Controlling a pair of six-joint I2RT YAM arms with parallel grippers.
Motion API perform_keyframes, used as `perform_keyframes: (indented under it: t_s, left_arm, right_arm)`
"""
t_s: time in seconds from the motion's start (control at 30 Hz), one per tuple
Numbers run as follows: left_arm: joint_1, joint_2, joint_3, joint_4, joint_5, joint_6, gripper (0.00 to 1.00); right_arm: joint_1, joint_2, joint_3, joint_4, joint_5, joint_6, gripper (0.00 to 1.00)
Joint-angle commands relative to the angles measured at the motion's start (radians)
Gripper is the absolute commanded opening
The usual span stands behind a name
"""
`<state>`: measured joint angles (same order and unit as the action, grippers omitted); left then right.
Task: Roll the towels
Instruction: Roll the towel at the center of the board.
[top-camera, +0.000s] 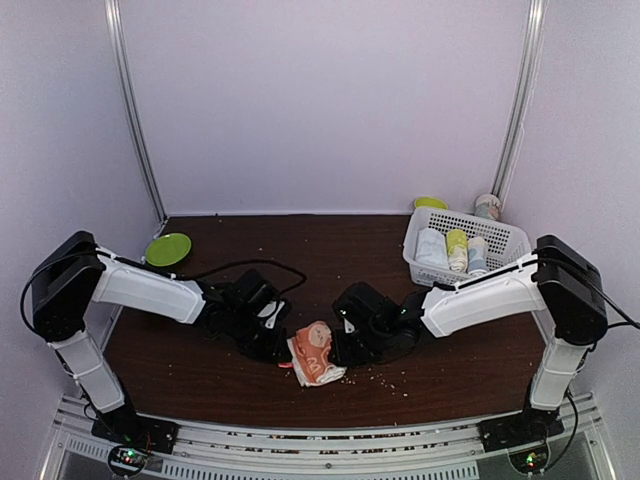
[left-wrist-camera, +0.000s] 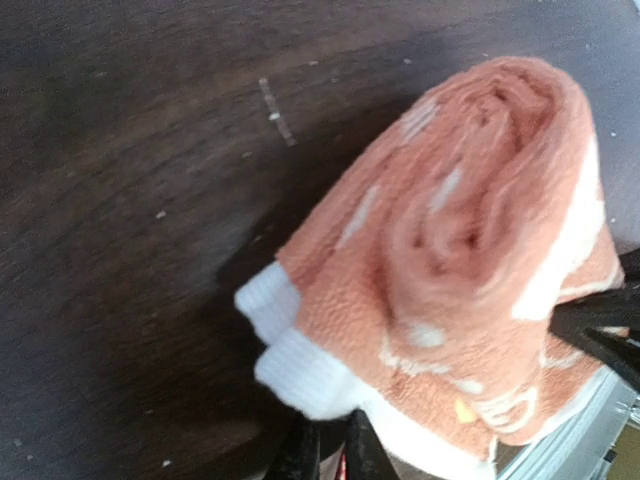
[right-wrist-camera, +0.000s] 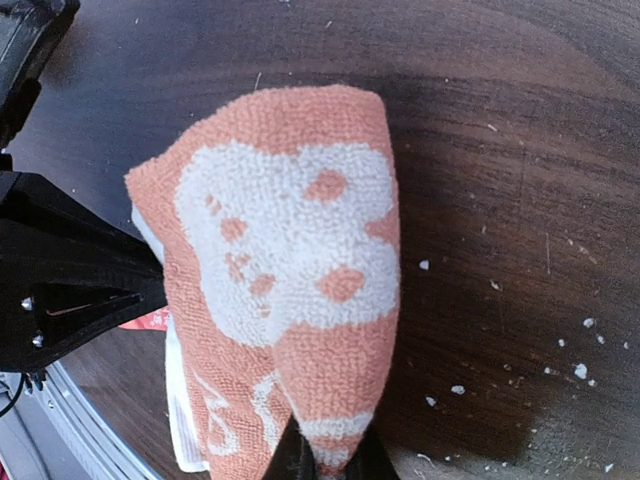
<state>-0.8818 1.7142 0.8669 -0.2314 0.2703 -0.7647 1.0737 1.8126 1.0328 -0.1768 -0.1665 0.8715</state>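
Dark wooden worktop (top-camera: 330, 250) is bearing the orange, cream-patterned cloth towel (top-camera: 314, 352) at front centre, mostly rolled (tidying its loose hem seems to be remaining). Your left gripper (left-wrist-camera: 332, 442) and right gripper (right-wrist-camera: 328, 450) are each pinching an end.

Pale lavender walls (top-camera: 320, 100), evenly lit; metal corner posts (top-camera: 135, 120); dark wood table (top-camera: 330, 240), crumb-speckled; slotted aluminium rail (top-camera: 330, 445) along its near edge.

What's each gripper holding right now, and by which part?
Both appear to pinch the orange towel: left gripper at its white-hemmed end, right gripper at the orange folded end.
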Motion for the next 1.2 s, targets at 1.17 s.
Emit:
perform_keyframes:
  t_s: [1.17]
  left_arm:
    - [-0.009,0.085,0.026,0.035,-0.022,0.004,0.0]
  right_arm:
    - [-0.098,-0.137,-0.171,0.077,0.0,0.039,0.41]
